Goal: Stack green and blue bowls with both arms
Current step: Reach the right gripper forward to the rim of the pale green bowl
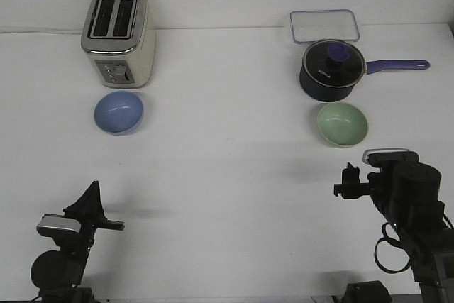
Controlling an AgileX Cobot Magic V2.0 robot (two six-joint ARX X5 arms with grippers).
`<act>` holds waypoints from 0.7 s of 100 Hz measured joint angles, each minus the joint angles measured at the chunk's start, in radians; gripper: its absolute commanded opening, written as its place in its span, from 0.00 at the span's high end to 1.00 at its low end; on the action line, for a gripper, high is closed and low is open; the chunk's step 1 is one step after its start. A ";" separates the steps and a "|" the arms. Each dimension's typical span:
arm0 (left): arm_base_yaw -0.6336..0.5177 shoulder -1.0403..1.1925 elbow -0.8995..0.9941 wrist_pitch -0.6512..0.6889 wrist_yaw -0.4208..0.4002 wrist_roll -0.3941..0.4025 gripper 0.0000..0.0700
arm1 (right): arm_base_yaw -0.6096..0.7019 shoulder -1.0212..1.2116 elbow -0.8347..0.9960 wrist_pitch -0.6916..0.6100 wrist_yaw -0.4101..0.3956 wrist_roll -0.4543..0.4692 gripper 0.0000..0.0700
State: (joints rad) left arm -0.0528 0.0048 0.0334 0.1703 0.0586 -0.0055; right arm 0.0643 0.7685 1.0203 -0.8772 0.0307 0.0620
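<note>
Blue bowl (119,113) and green bowl (342,124) sit well apart on the worktop (227,175); left end effector (91,204) and right end effector (347,182) hold nothing, openings unclear.

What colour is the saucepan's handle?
Purple, matching the lid knob; the saucepan handle shows in the front view.

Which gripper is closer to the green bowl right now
Right. The right gripper sits just in front of the green bowl, while the left gripper is far across the table, nearer the blue bowl.
</note>
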 measured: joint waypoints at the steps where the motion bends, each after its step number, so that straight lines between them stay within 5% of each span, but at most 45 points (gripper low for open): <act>1: 0.000 0.000 0.000 0.000 0.000 0.000 0.98 | 0.000 0.002 0.000 0.003 0.000 0.002 0.32; 70: 0.000 0.000 0.000 0.000 0.000 0.000 0.98 | -0.229 0.728 0.253 0.223 -0.084 -0.057 0.33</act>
State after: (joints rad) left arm -0.0528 0.0048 0.0334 0.1703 0.0586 -0.0055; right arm -0.1646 1.4963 1.2736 -0.6540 -0.0532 0.0048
